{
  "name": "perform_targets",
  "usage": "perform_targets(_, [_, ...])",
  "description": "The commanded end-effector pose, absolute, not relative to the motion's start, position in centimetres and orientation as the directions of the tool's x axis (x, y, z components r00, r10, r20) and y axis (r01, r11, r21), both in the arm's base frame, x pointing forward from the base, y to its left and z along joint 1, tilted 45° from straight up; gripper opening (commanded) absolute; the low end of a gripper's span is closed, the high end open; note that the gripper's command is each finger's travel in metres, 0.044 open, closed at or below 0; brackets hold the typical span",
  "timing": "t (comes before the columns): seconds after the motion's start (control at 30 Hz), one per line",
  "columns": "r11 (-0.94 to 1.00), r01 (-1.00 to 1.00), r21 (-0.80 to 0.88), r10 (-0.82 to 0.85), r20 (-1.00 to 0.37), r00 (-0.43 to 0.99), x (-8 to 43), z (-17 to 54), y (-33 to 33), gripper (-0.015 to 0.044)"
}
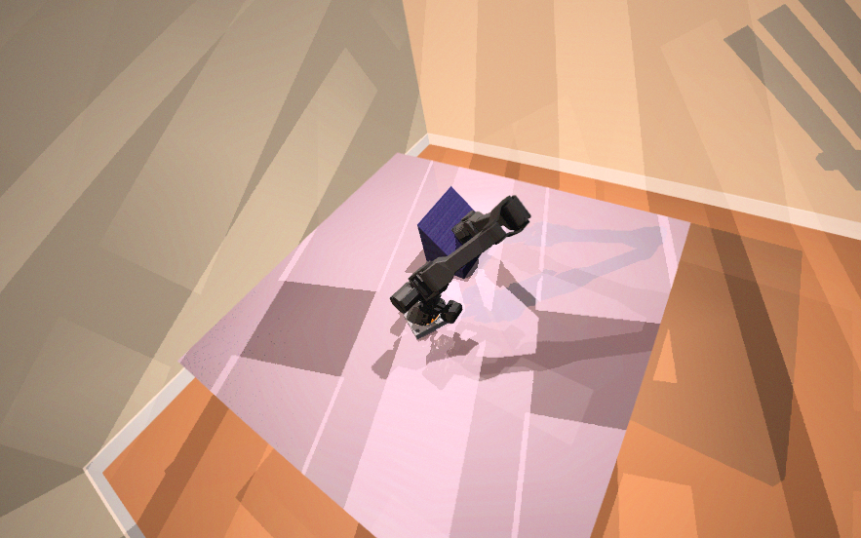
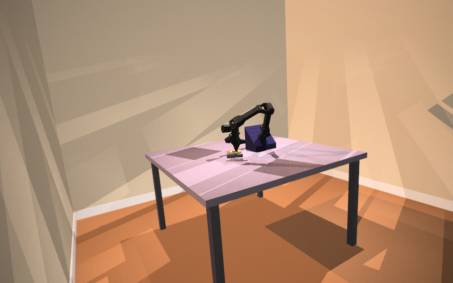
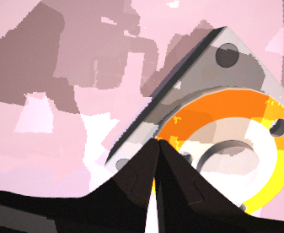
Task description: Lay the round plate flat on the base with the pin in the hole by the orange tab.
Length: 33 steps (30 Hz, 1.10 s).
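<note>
The base [image 1: 418,331] [image 2: 234,156] [image 3: 210,76] is on the table [image 1: 407,427] [image 2: 185,175] [image 3: 12,148], left of and nearer than the block [image 1: 446,223] [image 2: 252,138], carrying the plate [image 1: 431,321] [image 2: 230,152] [image 3: 222,103] around the post [image 3: 235,162].

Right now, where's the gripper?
In the wrist view, the shut gripper has its fingertips at the round plate's rim, left of the post.

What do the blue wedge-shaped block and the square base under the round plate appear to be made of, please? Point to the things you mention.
The blue block [image 1: 439,230] [image 2: 253,135] looks like painted wood or ridged plastic, given its faint parallel lines. The square base [image 3: 197,76] could be matte metal or plastic, being plain grey with dark-sided edges.
</note>
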State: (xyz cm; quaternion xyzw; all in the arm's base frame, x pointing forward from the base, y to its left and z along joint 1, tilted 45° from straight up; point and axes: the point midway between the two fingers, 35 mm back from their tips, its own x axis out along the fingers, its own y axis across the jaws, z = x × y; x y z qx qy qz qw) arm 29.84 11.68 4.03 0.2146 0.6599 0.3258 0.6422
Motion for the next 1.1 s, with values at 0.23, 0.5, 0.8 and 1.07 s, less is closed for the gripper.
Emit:
perform_targets(0.23, [0.697,-0.124,0.706,0.7,-0.708,-0.098,28.86,3.9,11.65,0.0])
perform_targets(0.5, [0.697,-0.124,0.706,0.7,-0.708,-0.098,28.54,3.89,11.64,0.0])
perform_targets(0.8, [0.697,-0.124,0.706,0.7,-0.708,-0.098,28.33,3.89,11.6,0.0])
perform_targets(1.07, [0.697,-0.124,0.706,0.7,-0.708,-0.098,28.25,3.89,11.58,0.0])
